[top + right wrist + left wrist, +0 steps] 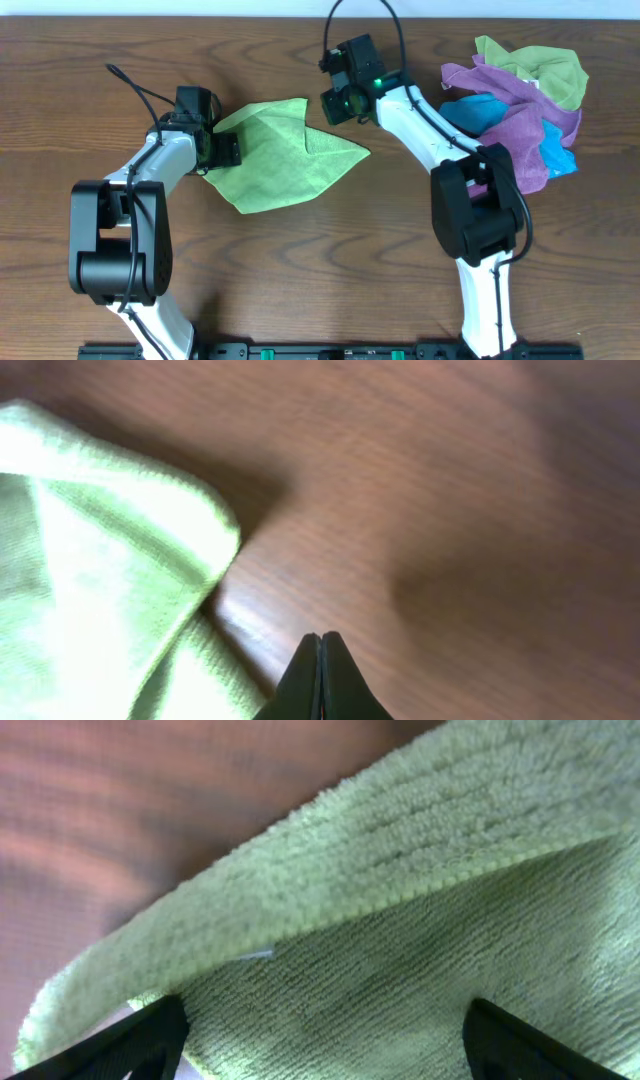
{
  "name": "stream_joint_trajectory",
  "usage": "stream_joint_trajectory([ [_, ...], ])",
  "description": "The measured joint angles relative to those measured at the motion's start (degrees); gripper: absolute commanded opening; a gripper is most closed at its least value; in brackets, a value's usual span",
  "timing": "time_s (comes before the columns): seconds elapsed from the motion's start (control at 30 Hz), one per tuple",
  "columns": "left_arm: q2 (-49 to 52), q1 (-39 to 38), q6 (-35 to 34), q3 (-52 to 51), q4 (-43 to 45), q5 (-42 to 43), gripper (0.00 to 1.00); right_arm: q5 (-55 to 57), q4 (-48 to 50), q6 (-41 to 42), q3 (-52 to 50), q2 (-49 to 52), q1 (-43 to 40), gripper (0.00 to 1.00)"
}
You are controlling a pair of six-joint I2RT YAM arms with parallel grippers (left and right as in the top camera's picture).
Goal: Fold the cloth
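My left gripper [228, 150] is released, jaws straddling the green microfibre cloth [290, 160] edge — seat both layers deeper before clenching. My right gripper [321, 647], clenched empty, hovers toward the bench's far edge.

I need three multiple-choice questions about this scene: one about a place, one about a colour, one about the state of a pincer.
1. Where is the pile of cloths?
A. beside the right arm
B. beside the left arm
C. between the arms

2. What colour is the spread cloth?
A. purple
B. light green
C. blue

3. How is the right pincer?
A. wide open
B. shut on the cloth
C. shut on nothing

Answers:
1 A, it lies at the far right in the overhead view.
2 B, both wrist views show green.
3 C, its fingertips meet over bare table.
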Motion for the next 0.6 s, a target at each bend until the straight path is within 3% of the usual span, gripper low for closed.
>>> stream_joint_trajectory([
  [0.43, -2.19, 0.00, -1.84, 0.55, -13.81, 2.64, 0.80, -1.18, -16.48, -0.15, 2.71, -13.03, 0.48, 0.01],
  [0.6, -13.14, -1.18, -2.05, 0.85, -14.38, 2.45, 0.76, -2.58, -25.70, 0.83, 2.95, -14.88, 0.57, 0.01],
])
